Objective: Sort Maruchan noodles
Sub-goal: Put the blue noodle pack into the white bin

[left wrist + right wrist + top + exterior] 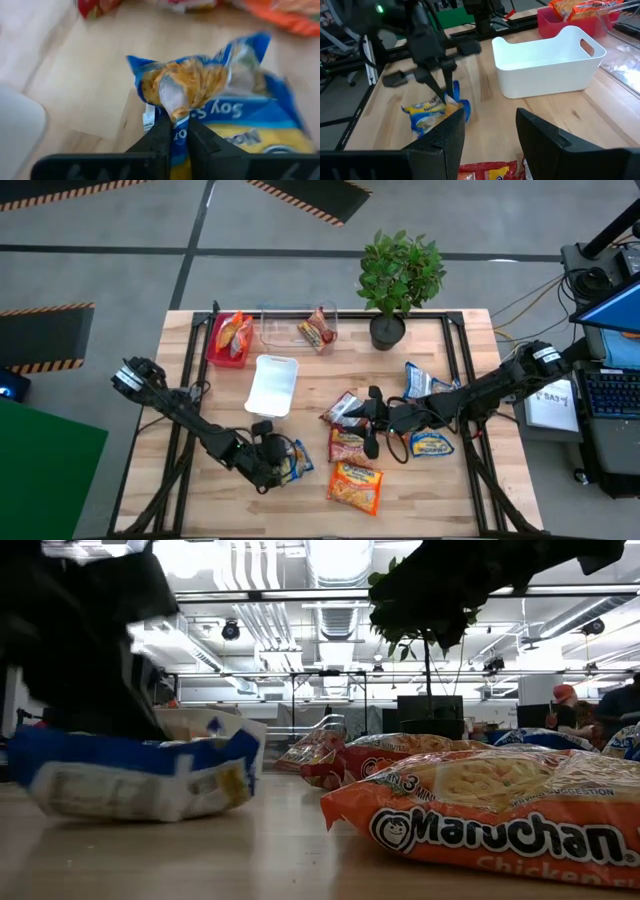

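Wooden table (190, 350), plant (398, 275) at its far edge; our left gripper (175, 131) pinches the blue packet (240, 120), right gripper (490, 132) spread open mid-table.

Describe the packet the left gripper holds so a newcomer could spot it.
Start at the white tray mid-table and look toward the near edge. There the left gripper pinches a blue-and-yellow packet by one end. Its nearest neighbours are red and orange.

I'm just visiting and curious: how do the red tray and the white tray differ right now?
The red tray holds an orange packet; the white tray holds nothing. The red tray sits at the table's far edge; the white tray sits nearer the middle. Both are rectangular trays.
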Robot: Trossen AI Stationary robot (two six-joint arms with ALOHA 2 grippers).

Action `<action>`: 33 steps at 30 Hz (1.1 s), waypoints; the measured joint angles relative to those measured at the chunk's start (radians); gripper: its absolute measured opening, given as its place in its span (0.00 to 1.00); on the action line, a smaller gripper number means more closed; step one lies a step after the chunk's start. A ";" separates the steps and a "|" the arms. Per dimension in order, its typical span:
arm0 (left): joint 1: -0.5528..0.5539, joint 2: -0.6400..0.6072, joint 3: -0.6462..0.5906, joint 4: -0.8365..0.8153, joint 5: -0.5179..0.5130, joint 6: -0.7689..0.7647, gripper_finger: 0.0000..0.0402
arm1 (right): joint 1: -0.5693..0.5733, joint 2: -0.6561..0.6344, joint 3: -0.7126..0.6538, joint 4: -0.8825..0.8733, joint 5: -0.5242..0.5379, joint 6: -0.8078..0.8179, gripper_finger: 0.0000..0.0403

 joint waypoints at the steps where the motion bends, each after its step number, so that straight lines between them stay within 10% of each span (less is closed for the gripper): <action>1: 0.000 -0.027 0.009 -0.016 0.001 0.026 0.04 | 0.000 0.000 0.000 0.000 0.000 0.000 0.41; 9: 0.000 -0.268 0.131 -0.145 -0.029 0.556 0.02 | 0.011 0.000 0.000 -0.001 -0.002 -0.001 0.41; 18: 0.089 -0.430 0.146 -0.526 -0.480 0.816 0.02 | 0.027 0.000 0.000 -0.001 0.000 0.000 0.41; 33: 0.536 -0.390 0.008 -0.453 -0.423 1.035 0.02 | 0.026 0.001 0.000 0.000 0.008 -0.016 0.41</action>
